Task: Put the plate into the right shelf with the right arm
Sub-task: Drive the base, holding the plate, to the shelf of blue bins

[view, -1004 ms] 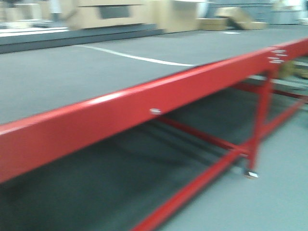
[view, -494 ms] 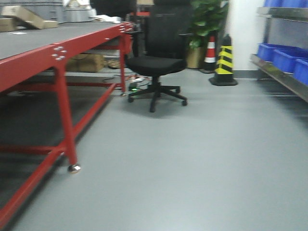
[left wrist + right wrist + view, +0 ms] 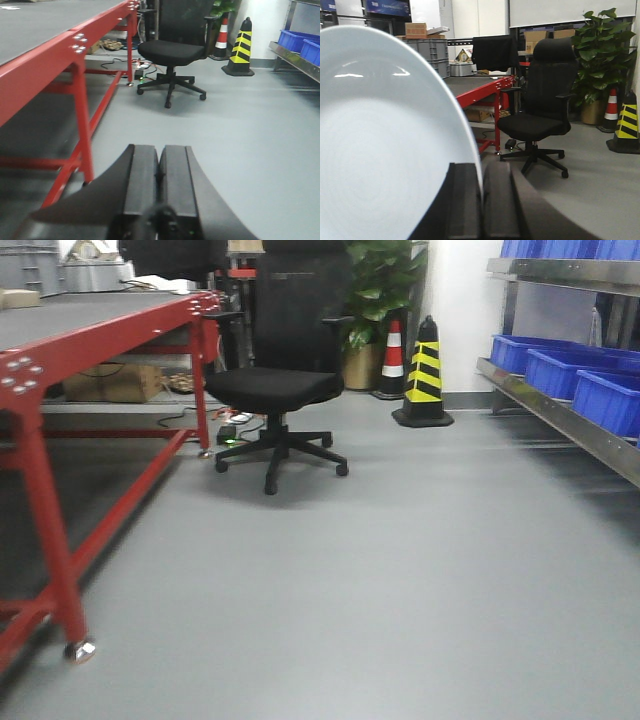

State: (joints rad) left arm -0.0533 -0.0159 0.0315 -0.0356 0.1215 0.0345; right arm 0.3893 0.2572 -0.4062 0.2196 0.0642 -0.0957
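The right hand (image 3: pixel 481 172) is closed tight on the plate (image 3: pixel 385 140). Its two black fingers (image 3: pixel 465 200) pinch the plate's edge, one on each side. The plate stands up on its edge. It rises up and to the left of the hand and fills the left half of that hand's view. It is white and shiny, with nothing on it.

The left hand (image 3: pixel 159 150) is closed too. Its two fingers are pressed together with nothing between them. It points out over the grey floor (image 3: pixel 250 140), and the red table (image 3: pixel 60 45) is on its left.

Past both hands is a black chair (image 3: pixel 280 390) on wheels, near the far end of the table. Behind the chair is a green plant (image 3: pixel 385 280). Beside the plant stands a yellow and black cone (image 3: pixel 424 370).

The shelf (image 3: pixel 560 418) is on the right side of the room, well apart from the chair. It is shiny metal, and blue bins (image 3: pixel 605 398) sit in a row on it.
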